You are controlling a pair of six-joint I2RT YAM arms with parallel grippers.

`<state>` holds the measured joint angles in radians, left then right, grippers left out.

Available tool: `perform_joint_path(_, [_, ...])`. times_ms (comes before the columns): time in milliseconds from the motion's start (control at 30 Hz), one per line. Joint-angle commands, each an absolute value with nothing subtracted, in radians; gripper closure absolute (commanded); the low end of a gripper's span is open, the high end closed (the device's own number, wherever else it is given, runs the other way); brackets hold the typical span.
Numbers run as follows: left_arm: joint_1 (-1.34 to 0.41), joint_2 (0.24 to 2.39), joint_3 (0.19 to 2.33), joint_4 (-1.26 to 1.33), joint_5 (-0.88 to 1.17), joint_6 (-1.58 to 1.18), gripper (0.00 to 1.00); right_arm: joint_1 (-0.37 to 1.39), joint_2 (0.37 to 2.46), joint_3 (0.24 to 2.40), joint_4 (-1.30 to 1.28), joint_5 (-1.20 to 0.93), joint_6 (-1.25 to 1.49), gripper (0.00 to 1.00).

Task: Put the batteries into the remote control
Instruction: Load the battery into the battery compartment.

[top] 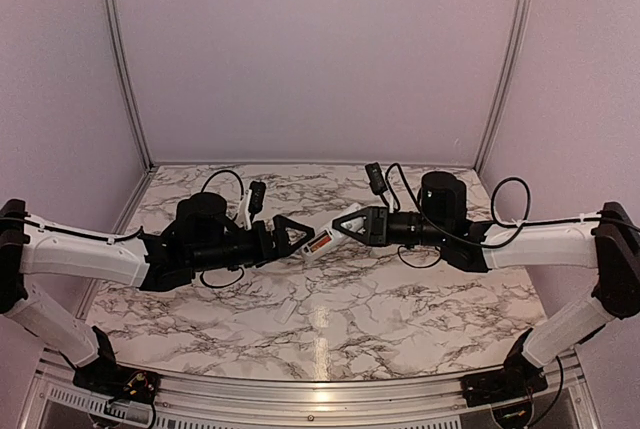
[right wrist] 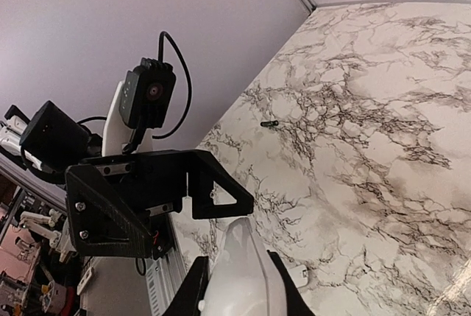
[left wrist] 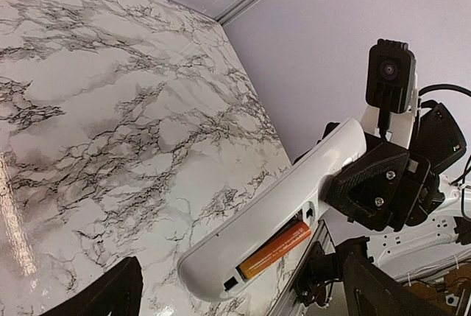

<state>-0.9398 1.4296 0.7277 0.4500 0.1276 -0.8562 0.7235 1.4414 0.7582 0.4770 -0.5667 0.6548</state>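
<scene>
Remote control (left wrist: pixel 272 209) clamped in right pincer (top: pixel 348 221); left pincer (top: pixel 300 234) apart, beside remote's tip.

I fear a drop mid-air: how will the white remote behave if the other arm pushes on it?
The remote looks like hard glossy plastic, so probably stiff but slippery; clamped at one end by the right fingers, it may pivot if pushed. Its battery sits in an uncovered bay and might slip out if jolted.

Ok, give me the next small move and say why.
Probably lower the open, empty left gripper toward the table to fetch the next part: the right gripper holds the remote control aloft, with one battery lying in its uncovered back.
</scene>
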Motion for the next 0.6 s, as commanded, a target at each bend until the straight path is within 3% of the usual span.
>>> perform_joint_path(0, [-0.946,1.456,0.721,0.536,0.07,-0.951,0.01,0.718,1.438,0.756,0.554,-0.529,0.699,1.0])
perform_joint_path(567, [-0.977,1.555,0.815,0.552,0.077,-0.962,0.04,0.728,1.466,0.765,0.554,-0.534,0.706,1.0])
